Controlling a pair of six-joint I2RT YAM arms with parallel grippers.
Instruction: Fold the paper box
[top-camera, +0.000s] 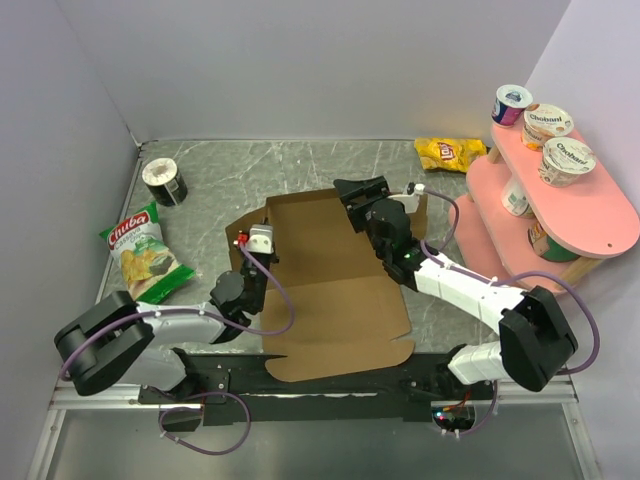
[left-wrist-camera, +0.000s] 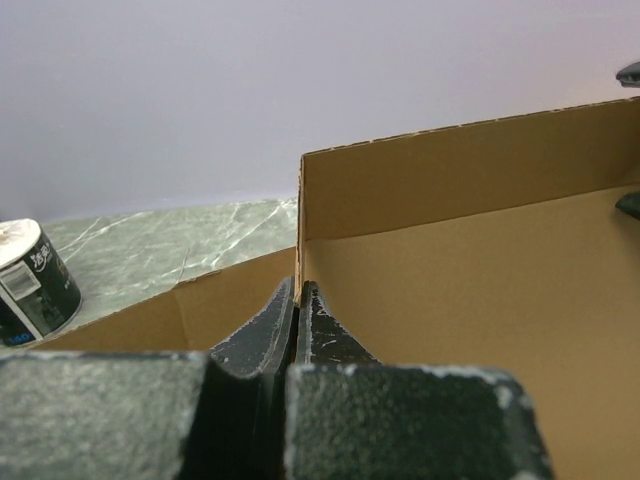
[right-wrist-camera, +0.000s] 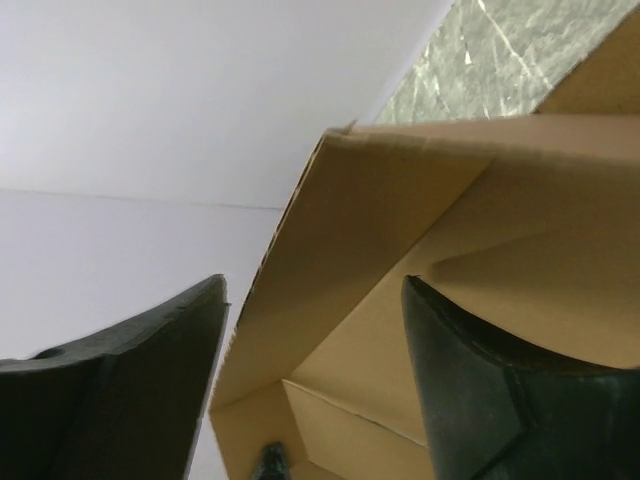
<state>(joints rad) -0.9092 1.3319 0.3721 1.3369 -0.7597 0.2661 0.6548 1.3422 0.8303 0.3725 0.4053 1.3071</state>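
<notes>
While pinching paper box (top-camera: 330, 295) wall near its far left corner with pressed-together left gripper (left-wrist-camera: 297, 292), straddles far-edge wall with wide-spread right gripper (right-wrist-camera: 315, 283).

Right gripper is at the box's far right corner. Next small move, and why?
Probably close the right gripper on the raised wall of the paper box: its fingers stand open with that wall's edge between them, ungripped. The left gripper, shut near the far left corner, looks placed to steady that side.
</notes>
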